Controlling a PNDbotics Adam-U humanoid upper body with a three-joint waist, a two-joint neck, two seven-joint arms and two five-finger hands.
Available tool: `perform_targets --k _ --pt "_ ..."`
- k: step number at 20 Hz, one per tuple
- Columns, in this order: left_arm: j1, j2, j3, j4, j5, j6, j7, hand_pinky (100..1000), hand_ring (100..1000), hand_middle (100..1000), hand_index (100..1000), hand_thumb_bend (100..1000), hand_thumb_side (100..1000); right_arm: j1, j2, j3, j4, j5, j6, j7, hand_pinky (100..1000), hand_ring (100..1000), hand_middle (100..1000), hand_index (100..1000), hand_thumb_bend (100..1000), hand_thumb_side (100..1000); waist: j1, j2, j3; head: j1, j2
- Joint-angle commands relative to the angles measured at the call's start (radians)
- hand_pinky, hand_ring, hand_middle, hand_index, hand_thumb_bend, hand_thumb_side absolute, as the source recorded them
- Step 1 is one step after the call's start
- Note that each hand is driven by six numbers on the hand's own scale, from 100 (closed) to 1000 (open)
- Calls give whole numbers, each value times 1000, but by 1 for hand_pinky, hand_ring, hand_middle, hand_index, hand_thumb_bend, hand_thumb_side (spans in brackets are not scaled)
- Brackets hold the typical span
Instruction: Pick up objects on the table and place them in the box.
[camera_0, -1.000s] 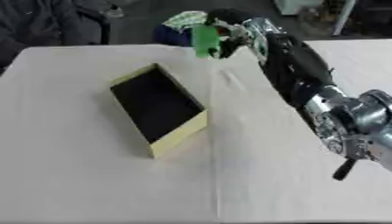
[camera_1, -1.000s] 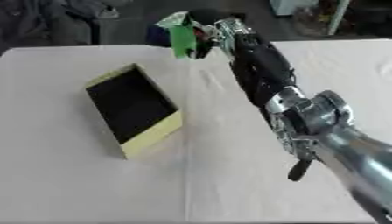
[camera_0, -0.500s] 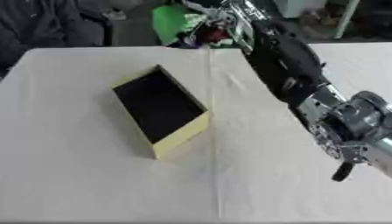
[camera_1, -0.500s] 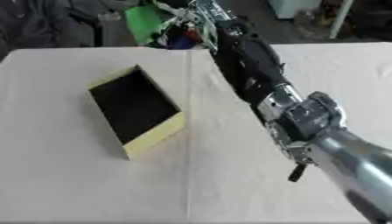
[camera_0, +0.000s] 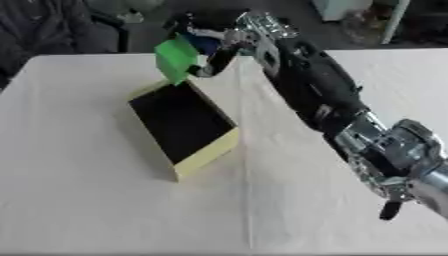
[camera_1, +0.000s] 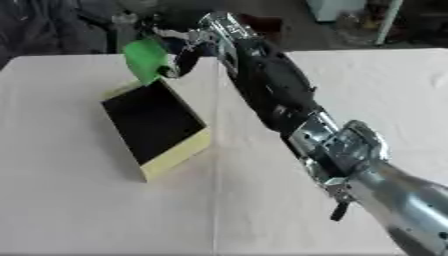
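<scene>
A: Starting from the left, what is on the worktop (camera_0: 79, 200)?

B: A pale cloth covers it, and the first thing you meet is the box (camera_0: 183, 127), yellow-walled with a dark inside, lying askew, its open top facing up. I see nothing inside it.

A: And the task's thing?

B: A green object (camera_0: 176, 59), chunky and tilted, is held in the air just over the far corner of the box. It is not resting on the worktop, and whether it touches the box rim I cannot tell.

A: What holds it?

B: The right hand (camera_0: 219, 45). Its fingers are curled round the right side of the green object, grasping it. Something blue shows between the object and the hand, but I cannot make out what it is.

A: Further right?

B: The right arm (camera_0: 315, 90), black along the forearm with silver joints nearer the camera, runs from the lower right corner up and across to the far edge above the box.

A: The left hand?

B: It shows in neither view
</scene>
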Motion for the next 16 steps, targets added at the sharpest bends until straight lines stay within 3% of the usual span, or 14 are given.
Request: perform_targets --k 1,10,16 --pt "-10 4 2 -19 4 -1 1 648 654 729 803 701 545 -1 20 9 0 -3 -27 45 954 1000 962 565 156 256 1 -13 -1 1 5" --pt "-9 3 3 -19 4 -1 2 648 653 729 804 699 547 27 68 24 10 8 -58 171 957 1000 967 604 175 282 1 -11 -6 3 8" --pt "-9 2 3 -19 4 0 1 648 653 730 804 699 549 35 73 29 0 9 -59 209 964 1000 980 739 231 322 -1 -11 -8 5 7"
